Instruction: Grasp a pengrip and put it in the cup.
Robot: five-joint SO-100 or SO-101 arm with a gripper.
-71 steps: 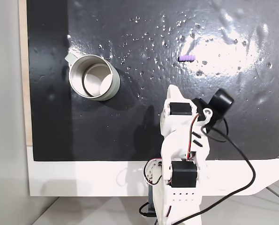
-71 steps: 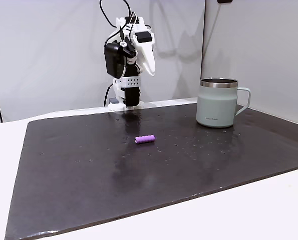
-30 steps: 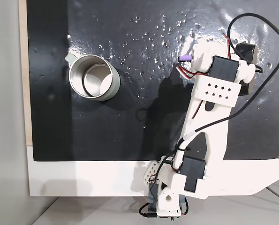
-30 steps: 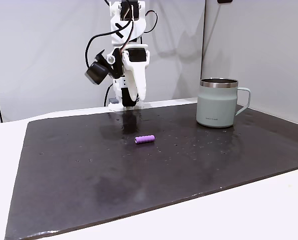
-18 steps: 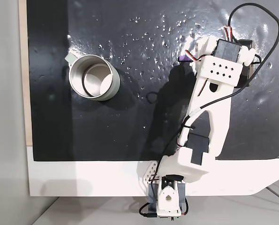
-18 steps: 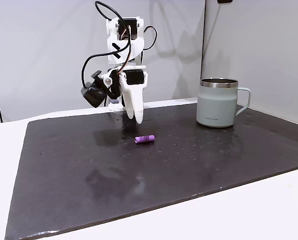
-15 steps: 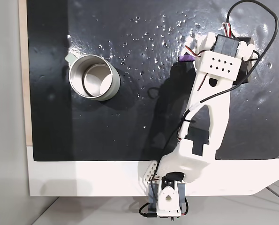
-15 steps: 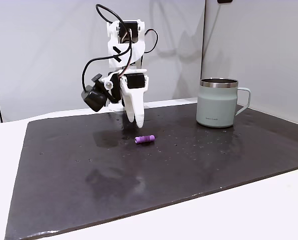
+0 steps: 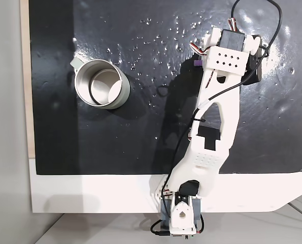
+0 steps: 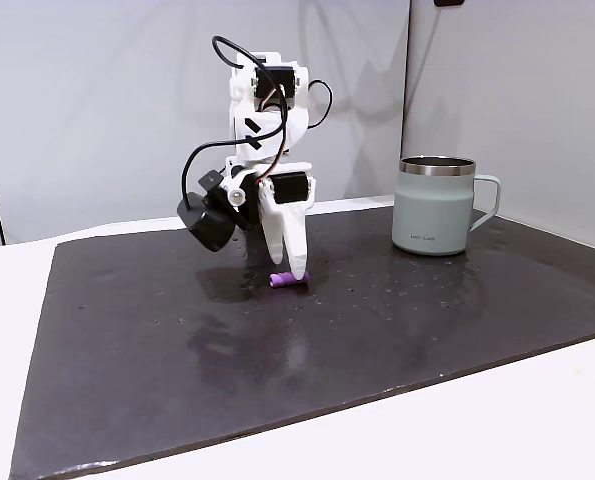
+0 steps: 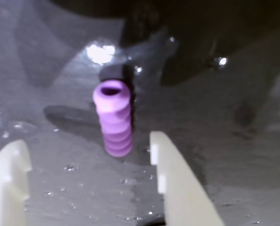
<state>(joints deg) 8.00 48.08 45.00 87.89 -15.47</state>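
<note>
**Gripper lowered over the pengrip, fingers spread**

On the glossy black mat (image 10: 397, 340), the small light-purple ribbed rubber pengrip (image 11: 114, 117) lies on its side, its open end facing the wrist camera. In the wrist view the two cream plastic fingers (image 11: 170, 174) stand wide apart with nothing between them; the pengrip lies just beyond their tips, nearer the right-hand finger, and I see no contact with either. The white two-finger gripper (image 11: 85, 155) is thus spread and lined up so that the tube runs lengthwise into the gap, which would let the fingers close across its narrow, ribbed sides rather than on its ends.

In the side fixed view the gripper (image 10: 295, 268) points down with its tip just at the mat, the pengrip (image 10: 280, 281) showing beside it. In the top fixed view the arm covers most of the pengrip (image 9: 196, 63), leaving a purple sliver at the left edge of the wrist.

The round pale-green cup (image 9: 101, 84) with its loop handle stands upright, well apart to the left in the top view and to the right in the side view (image 10: 437, 205), mouth open for the drop. Judging from this, the grasp is not yet made; a little more advance seems needed before closing.
</note>
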